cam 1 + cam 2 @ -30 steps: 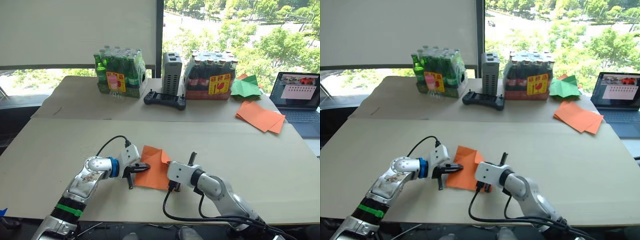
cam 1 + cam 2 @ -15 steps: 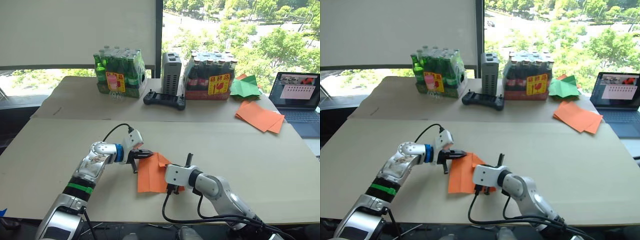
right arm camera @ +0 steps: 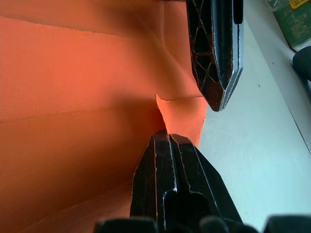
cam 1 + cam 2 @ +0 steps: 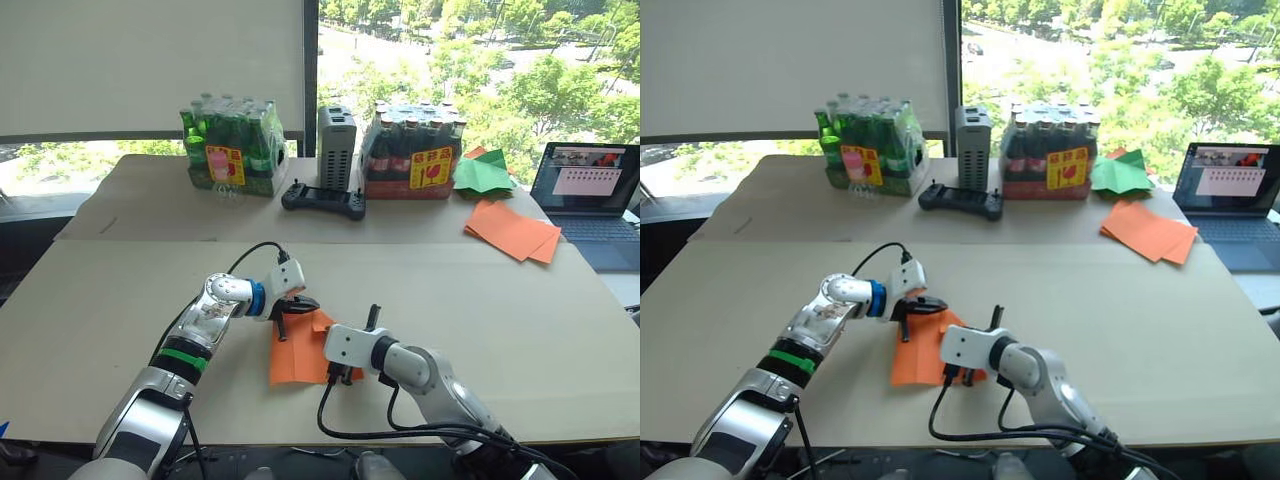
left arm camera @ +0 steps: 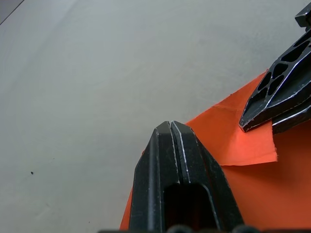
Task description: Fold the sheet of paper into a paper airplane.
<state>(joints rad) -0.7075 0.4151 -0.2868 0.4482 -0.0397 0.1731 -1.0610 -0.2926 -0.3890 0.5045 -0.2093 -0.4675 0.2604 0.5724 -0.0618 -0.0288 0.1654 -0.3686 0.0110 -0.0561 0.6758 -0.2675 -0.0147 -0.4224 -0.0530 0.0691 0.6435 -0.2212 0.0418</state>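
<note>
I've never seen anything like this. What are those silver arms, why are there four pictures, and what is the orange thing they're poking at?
They belong to a humanoid robot. Two pictures come from cameras in its head, looking down over its arms; the close-ups come from a camera on each wrist. On the long beige table lies a bright orange sheet of paper with one corner flap folded over. The left gripper and the right gripper, both with black fingers closed, are near that flap; the right one pinches it. Farther back are two packs of bottles, a black game controller, spare orange sheets, a green paper shape and a laptop.

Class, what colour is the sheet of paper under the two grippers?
Bright orange; the sheet of paper shows best in the left eye view.
</note>
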